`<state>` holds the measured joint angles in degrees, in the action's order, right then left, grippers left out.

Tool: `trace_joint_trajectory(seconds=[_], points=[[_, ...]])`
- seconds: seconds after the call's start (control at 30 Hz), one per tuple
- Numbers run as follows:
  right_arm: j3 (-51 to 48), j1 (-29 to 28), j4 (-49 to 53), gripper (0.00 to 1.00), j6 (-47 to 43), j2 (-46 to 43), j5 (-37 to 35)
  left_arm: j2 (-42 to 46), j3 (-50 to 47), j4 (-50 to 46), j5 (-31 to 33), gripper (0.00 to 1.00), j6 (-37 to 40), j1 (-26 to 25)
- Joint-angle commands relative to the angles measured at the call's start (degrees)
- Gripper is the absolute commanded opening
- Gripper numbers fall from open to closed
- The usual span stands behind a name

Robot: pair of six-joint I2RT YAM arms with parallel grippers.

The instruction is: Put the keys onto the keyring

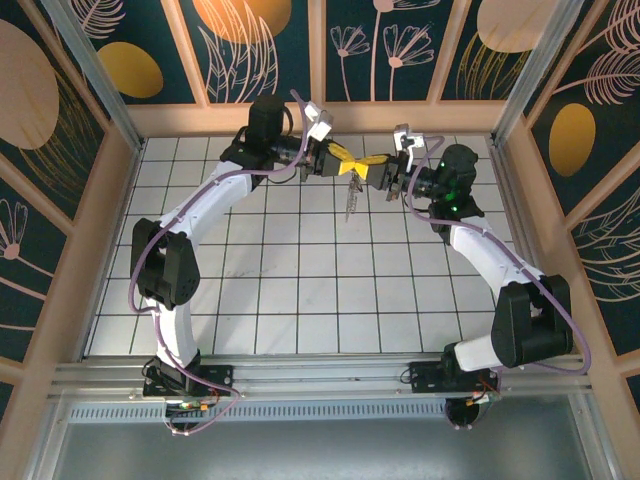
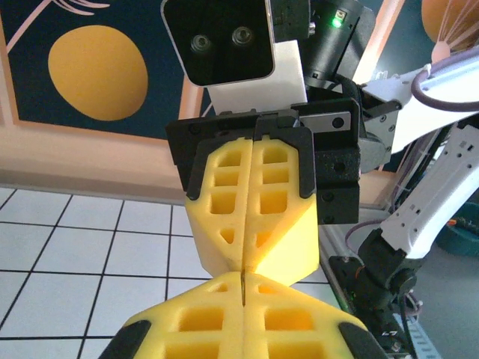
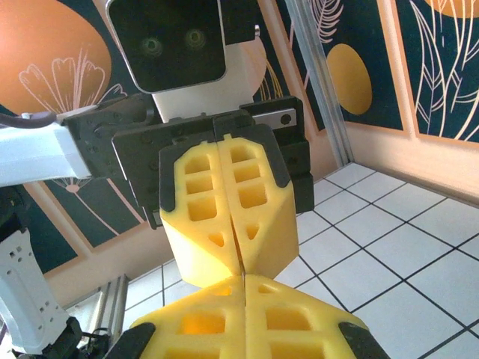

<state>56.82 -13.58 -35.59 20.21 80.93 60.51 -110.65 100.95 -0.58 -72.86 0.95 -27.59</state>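
- The left gripper point(image 1: 347, 162) and right gripper point(image 1: 368, 166) meet tip to tip above the table point(image 1: 300, 290), towards its 12 o'clock edge. The left one comes in from 9 o'clock and the right one from 3 o'clock.
- In both wrist views each pair of yellow fingers is pressed together with no gap. A thin sliver of metal sits in the seam where the tips meet, and I take it to be the keyring point(image 2: 243, 283), pinched from both sides.
- A slim metal cluster hangs at 6 o'clock of that meeting point, clear of the tiles. It is most likely the keys point(image 1: 349, 203), but it is too small to say how many there are or whether any is threaded on.
- Handling, as a judgement: the ring is light, stiff and springy, and smooth enough to twist or slide out of soft pads. It is best held across its flat faces, near the rim and away from the split, so the coil can still be pried apart.
- The keys are light, rigid and not fragile, but they swing freely. Each is best taken by its broad head, leaving the hole exposed.
- The risk is the ring rotating in the pinch, or a key dropping to the tiles.
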Motion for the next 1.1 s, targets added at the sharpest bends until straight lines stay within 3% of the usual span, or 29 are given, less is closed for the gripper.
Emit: trace_joint_trajectory(seconds=[0.0, 0.23, 0.27, 0.33, 0.4, 0.77, 1.07], points=[[2.9, 0.3, -1.8, 0.0, -1.0, 0.0, -0.3, -1.1, 1.4, -3.5, -3.1, 0.0, 3.0, -0.5], [3.1, 0.5, -3.7, 0.01, 1.1, 0.4, -1.5, -0.3, -0.2, -0.1, -1.7, 0.0, 0.8, -0.5], [2.9, 0.7, -4.3, 0.14, 1.8, 0.3, -1.8, -0.1, -1.0, 1.7, -0.9, 0.0, -0.4, -0.5], [1.8, 1.5, -5.8, 0.33, 3.1, -0.6, -2.9, 0.7, -2.5, 5.4, 1.3, 0.0, -2.9, -0.5], [0.1, 2.5, -7.3, 0.4, 4.2, -1.8, -4.2, 1.5, -4.0, 8.9, 2.9, 0.0, -5.2, -0.6], [-10.2, 3.6, -13.7, 0.51, 6.1, -6.6, -7.0, 5.6, -12.0, 31.8, 7.2, 0.0, -20.8, -0.5], [-12.5, 2.6, -17.7, 0.54, 4.9, -4.8, -4.9, 6.3, -14.6, 40.0, 7.9, 0.0, -27.1, -0.6]])
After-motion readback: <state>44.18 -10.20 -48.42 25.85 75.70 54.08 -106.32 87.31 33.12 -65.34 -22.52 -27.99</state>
